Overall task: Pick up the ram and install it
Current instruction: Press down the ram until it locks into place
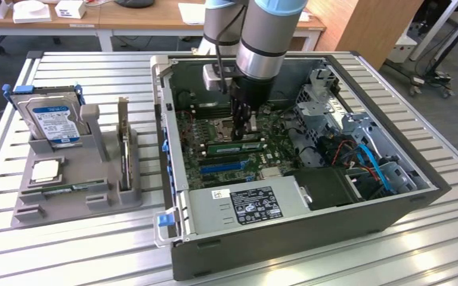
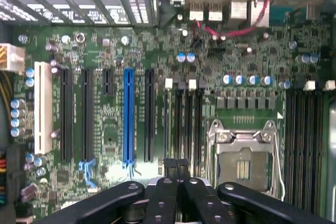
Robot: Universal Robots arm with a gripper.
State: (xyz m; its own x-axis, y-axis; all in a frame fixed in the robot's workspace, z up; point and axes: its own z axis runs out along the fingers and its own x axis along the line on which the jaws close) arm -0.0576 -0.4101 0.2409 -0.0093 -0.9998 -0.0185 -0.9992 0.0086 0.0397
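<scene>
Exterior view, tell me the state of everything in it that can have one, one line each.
Computer case: side open, motherboard exposed.
Claw: shut, gripping nothing, low over the motherboard.
Ram: lying flat in the grey holder, untouched.
Hard drive: standing upright in the holder.
Expansion card: standing upright in the holder.

The tool hangs over a green motherboard, its black fingers pressed together with no gap between them. Near the fingertips lies an open CPU socket in a metal frame. A blue slot runs between black slots, with a white slot farther out. A red cable loops by the rear ports.
</scene>
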